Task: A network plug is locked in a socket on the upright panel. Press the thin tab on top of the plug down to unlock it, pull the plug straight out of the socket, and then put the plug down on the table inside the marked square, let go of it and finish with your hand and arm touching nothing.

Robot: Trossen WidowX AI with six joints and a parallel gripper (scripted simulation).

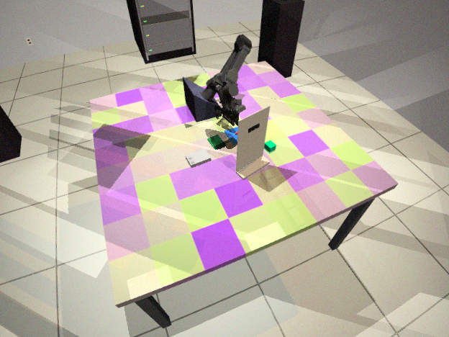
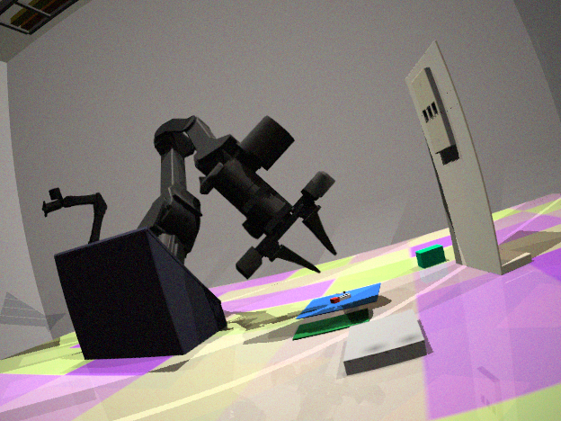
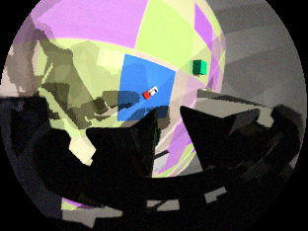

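Note:
The plug (image 1: 236, 132) (image 2: 334, 300) (image 3: 147, 93), small with a red end and a whitish end, lies on the blue square (image 1: 229, 132) (image 2: 367, 291) (image 3: 134, 68), within its edges. My gripper (image 2: 327, 262) (image 3: 168, 111) is partly open with nothing between its fingers. Its tips are in the air above and back from the plug, apart from it. The upright panel (image 1: 247, 147) (image 2: 470, 214) stands beyond the square. Its socket box (image 2: 429, 111) shows several dark openings and no plug in them. In the top view the panel hides part of the blue square.
A flat green square (image 1: 216, 142) (image 2: 323, 328) lies beside the blue one. A pale grey box (image 1: 198, 158) (image 2: 386, 338) lies past it. A green block (image 1: 270, 145) (image 2: 430, 255) (image 3: 199, 67) is on the other side, near the panel. A dark wedge (image 1: 195, 100) (image 2: 117, 299) stands beside the arm's base.

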